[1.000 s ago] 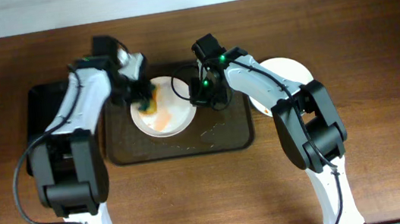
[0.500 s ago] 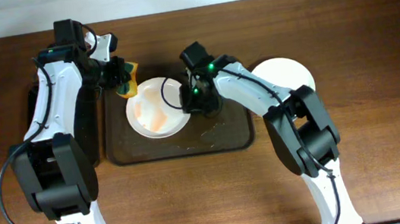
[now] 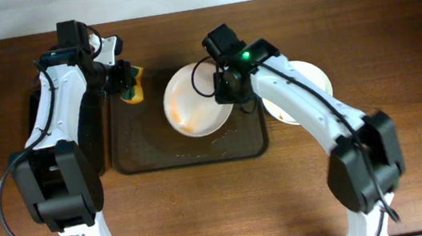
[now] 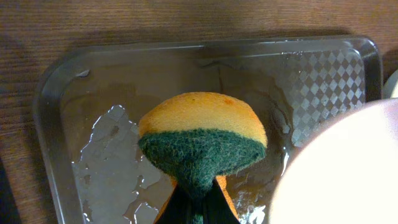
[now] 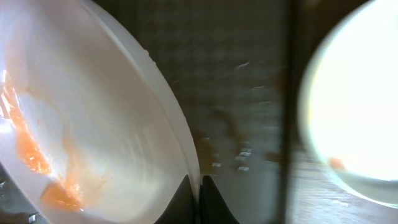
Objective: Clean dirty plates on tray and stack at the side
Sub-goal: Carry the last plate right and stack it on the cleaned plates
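Your tray [image 3: 248,142] sits mid-surface, wet in patches. Over it, the smeared plate [image 3: 192,104] is clamped at its rim in the right gripper [image 3: 222,92]. A second plate [image 3: 313,80] lies just right of the tray, partly hidden by the right arm. The left gripper [image 3: 127,80] is pinched tight on the sponge [image 3: 134,85], its fingertips mostly cut off.

I am counting two plates, a smeared plate [image 3: 191,111] mid-table and a plate [image 3: 308,79] at the right; two trays, a grey tray [image 3: 248,141] in the middle and a black tray [image 3: 102,142] left; one sponge [image 3: 133,85].
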Controlling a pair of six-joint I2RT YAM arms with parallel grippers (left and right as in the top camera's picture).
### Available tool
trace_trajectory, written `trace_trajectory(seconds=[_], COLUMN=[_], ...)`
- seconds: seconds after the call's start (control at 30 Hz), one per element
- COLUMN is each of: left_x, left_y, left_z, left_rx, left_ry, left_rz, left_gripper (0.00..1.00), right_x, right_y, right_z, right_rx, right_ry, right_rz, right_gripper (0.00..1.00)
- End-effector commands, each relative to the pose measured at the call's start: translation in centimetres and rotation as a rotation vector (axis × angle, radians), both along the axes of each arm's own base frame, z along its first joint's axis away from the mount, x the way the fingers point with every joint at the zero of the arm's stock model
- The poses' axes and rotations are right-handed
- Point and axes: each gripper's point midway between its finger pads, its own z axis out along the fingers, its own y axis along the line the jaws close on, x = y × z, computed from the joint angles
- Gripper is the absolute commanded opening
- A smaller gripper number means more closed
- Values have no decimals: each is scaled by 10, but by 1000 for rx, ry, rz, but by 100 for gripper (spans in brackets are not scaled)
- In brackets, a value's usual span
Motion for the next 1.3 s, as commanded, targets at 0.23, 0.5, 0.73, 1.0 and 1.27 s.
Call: trace_trajectory(seconds=[0.23, 0.5, 0.73, 1.0, 1.27], left_x=[2, 2, 2, 2, 2], left_y=[2, 3, 3, 3, 6], left_z=[6, 5, 5, 5, 4], left_rx=[14, 17, 17, 17, 38], left_ry=[-17, -17, -17, -17, -15], left_rz=[0, 1, 1, 1, 9], left_gripper=[0, 0, 0, 0, 0], right_x=[-14, -40, -47, -42, -17], right_y=[-32, 11, 19, 18, -39], right_z=[78, 152, 167, 132, 23], right_rx=[-627, -915, -960, -796, -212], right_ry=[-399, -790, -867, -729, -27], right_rz=[-56, -10, -14, -15, -17], right_gripper=[4, 4, 4, 4, 4])
